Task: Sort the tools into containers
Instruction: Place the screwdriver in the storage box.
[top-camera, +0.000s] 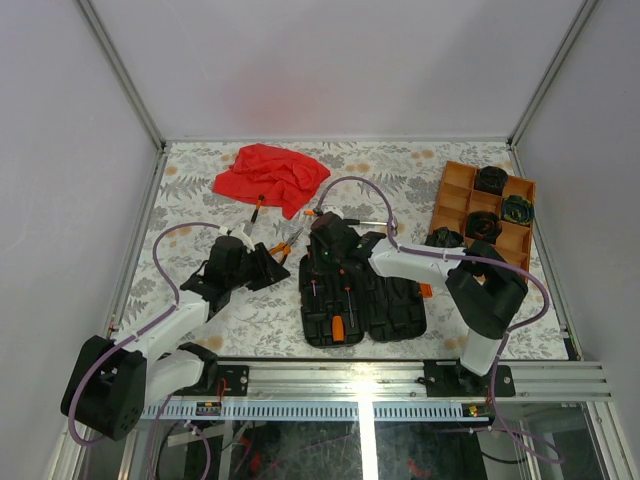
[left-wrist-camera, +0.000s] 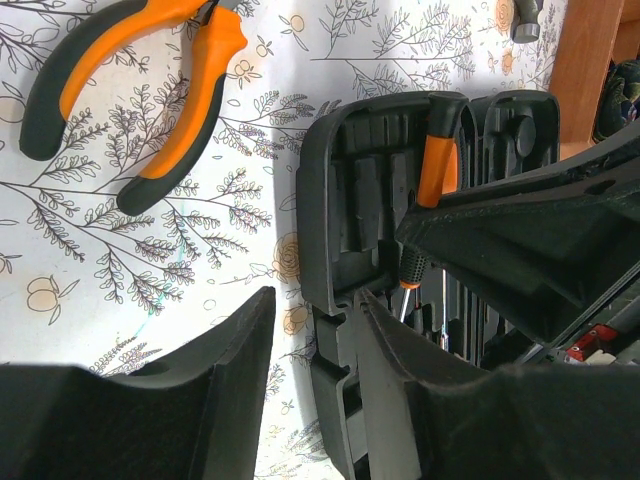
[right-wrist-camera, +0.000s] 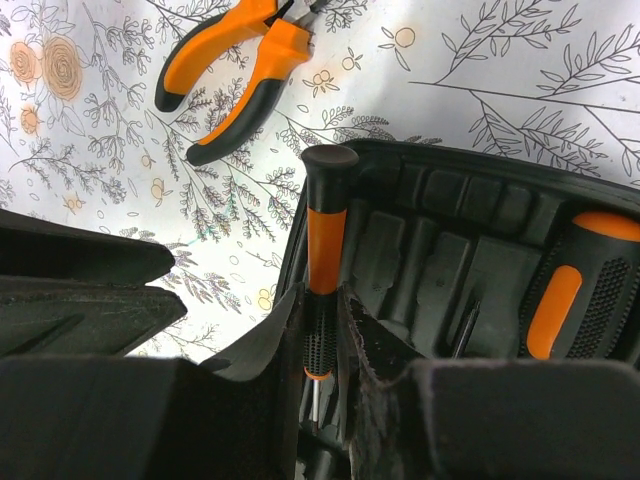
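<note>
The black tool case (top-camera: 390, 310) lies open at the front centre. My right gripper (top-camera: 320, 268) (right-wrist-camera: 320, 300) is shut on an orange-and-black screwdriver (right-wrist-camera: 325, 240) (left-wrist-camera: 435, 170), held over the case's left half (right-wrist-camera: 450, 230). Another orange-and-black handle (right-wrist-camera: 580, 290) lies in a slot of the case. My left gripper (top-camera: 262, 268) (left-wrist-camera: 315, 300) stands open above the table to the left of the case, with table showing in the gap. The orange-handled pliers (top-camera: 283, 243) (left-wrist-camera: 150, 90) (right-wrist-camera: 240, 60) lie on the table just left of the case.
An orange tray (top-camera: 455, 200) at the back right holds several dark coiled bundles (top-camera: 490, 180). A red cloth (top-camera: 270, 175) lies at the back left with a small screwdriver (top-camera: 257, 210) at its edge. A thin steel-shafted tool (top-camera: 350, 217) lies behind the right gripper.
</note>
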